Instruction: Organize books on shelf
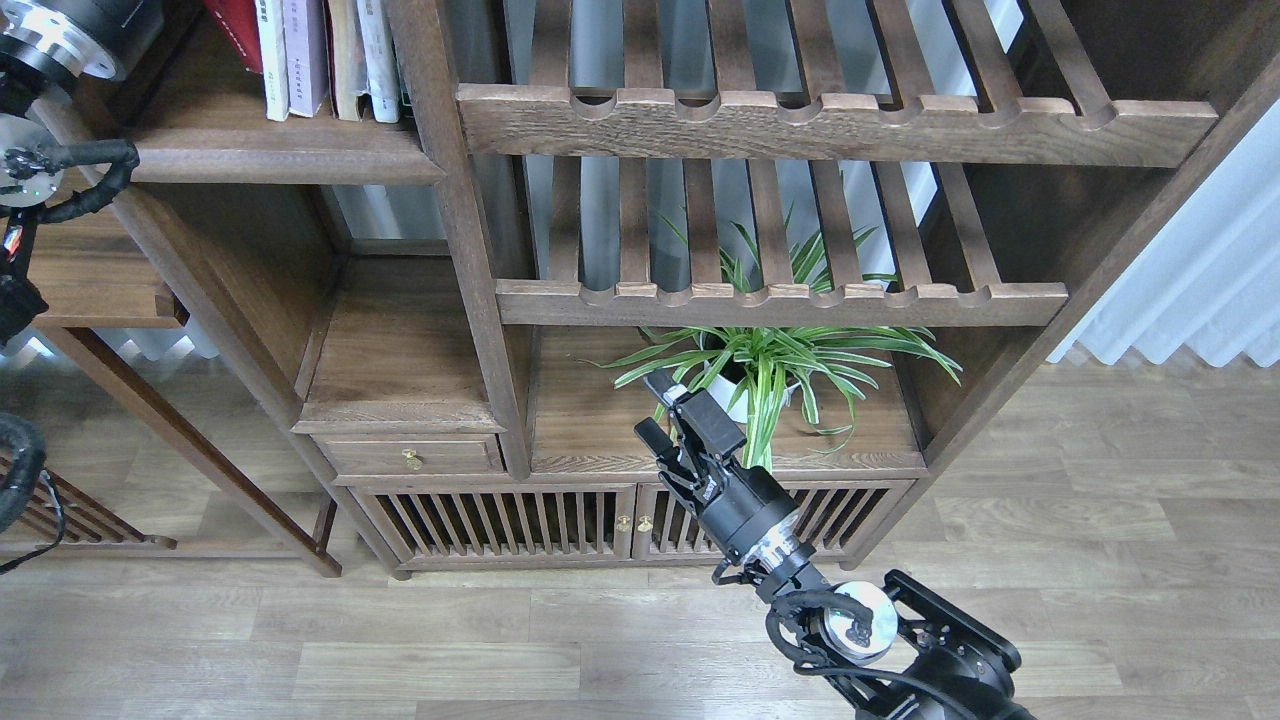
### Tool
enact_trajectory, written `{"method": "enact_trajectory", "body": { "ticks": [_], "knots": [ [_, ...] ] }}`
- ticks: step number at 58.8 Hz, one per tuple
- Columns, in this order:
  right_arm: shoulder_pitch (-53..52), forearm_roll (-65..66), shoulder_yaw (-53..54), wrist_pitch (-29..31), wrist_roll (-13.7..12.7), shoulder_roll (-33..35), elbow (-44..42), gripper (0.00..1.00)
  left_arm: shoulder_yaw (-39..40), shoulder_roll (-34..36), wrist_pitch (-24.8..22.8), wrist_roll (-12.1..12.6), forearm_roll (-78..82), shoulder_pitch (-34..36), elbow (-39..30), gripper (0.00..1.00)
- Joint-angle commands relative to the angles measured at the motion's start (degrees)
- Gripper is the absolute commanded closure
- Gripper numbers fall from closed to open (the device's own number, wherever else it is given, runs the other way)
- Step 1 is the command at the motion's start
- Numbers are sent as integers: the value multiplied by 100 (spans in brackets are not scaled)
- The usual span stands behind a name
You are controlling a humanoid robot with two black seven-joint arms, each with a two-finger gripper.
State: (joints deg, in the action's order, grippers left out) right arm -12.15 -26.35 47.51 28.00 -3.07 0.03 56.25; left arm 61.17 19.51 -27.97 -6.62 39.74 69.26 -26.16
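A row of upright paperback books, dark red, white and pale lavender among them, stands on the solid dark-brown wooden shelf at upper left. The left hand is out of view; only the arm's silver joint shows beside that shelf. The right hand hangs low before the green potted spider plant, fingers parted, holding nothing. These books look light but floppy; pinching near the spine should serve best.
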Motion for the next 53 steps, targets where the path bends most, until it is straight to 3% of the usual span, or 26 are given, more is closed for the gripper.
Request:
{"method": "enact_trajectory", "body": {
  "ticks": [1,24,37,53],
  "knots": [
    [2,-2,4,0,0,5,0,2,26,-8,-3,495,-151,-9,-56,22],
    [2,7,4,0,0,-3,9,2,-35,106,-3,557,-151,88,-65,10],
    [2,7,4,0,0,5,9,2,-26,106,-3,583,-151,175,-82,8],
    [-6,-2,4,0,0,5,9,2,44,158,-3,759,-168,167,-214,1]
  ]
}}
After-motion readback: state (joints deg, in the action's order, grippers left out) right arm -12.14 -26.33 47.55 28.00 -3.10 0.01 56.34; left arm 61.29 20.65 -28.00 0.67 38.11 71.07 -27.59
